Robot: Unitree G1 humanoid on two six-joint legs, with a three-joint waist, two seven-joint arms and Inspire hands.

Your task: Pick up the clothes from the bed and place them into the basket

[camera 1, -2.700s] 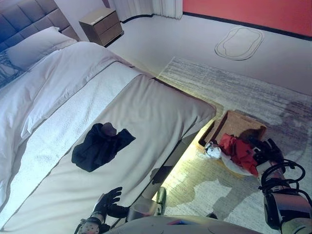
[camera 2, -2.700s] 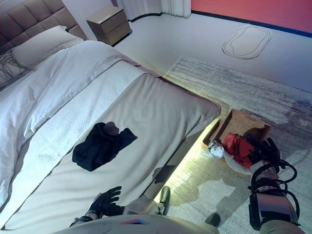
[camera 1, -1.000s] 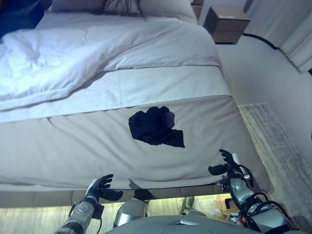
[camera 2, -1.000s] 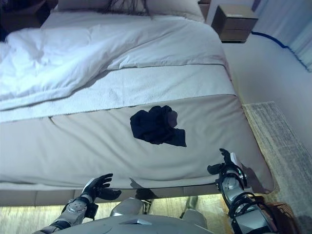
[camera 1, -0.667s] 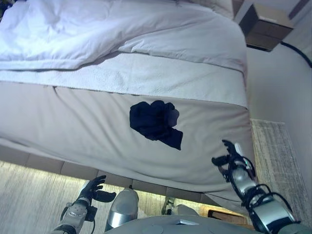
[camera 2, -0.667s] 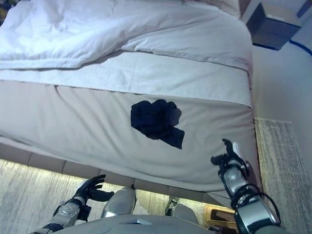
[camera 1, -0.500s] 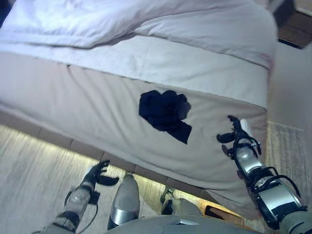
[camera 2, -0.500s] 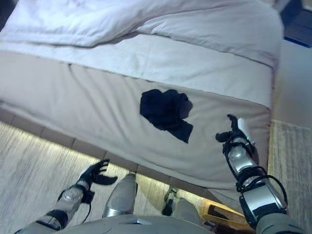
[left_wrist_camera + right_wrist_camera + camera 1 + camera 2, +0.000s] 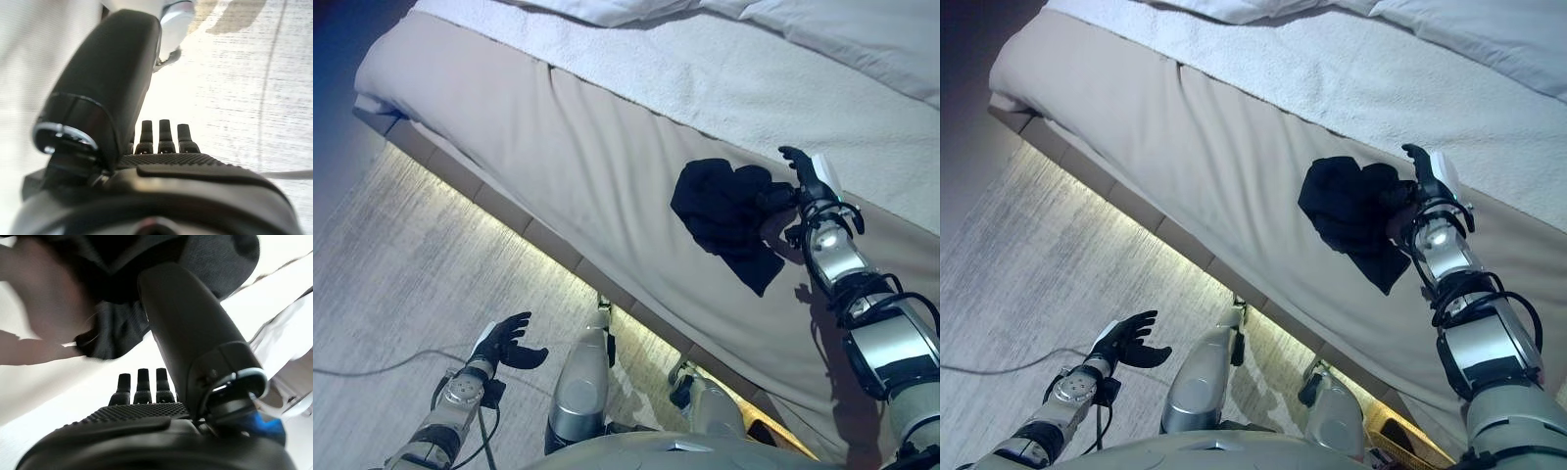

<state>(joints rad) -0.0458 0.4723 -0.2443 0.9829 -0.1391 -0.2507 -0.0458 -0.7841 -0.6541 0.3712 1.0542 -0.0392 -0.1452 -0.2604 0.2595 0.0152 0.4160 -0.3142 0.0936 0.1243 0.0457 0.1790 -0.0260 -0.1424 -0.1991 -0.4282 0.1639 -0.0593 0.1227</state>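
Observation:
A crumpled black garment (image 9: 722, 208) lies on the beige cover of the bed (image 9: 558, 147). My right hand (image 9: 806, 182) is open, with straight fingers, at the garment's right edge and its thumb against the cloth. In the right wrist view the black garment (image 9: 115, 328) lies just past the straight fingers (image 9: 140, 385) and the thumb (image 9: 186, 328). My left hand (image 9: 505, 343) is open and empty, low over the floor beside the bed; its fingers (image 9: 161, 134) are straight in the left wrist view. A woven basket's corner (image 9: 1389, 428) shows on the floor at the lower right.
A white towelling strip (image 9: 724, 73) and a white duvet (image 9: 1489, 34) cover the far side of the bed. A light strip glows under the bed's edge (image 9: 509, 220). A pale rug (image 9: 401, 264) covers the floor to my left.
The camera has swung, so the bed sits differently in the picture. My right hand has reached forward from the bed's edge to the garment's right side. My left hand stays low over the floor.

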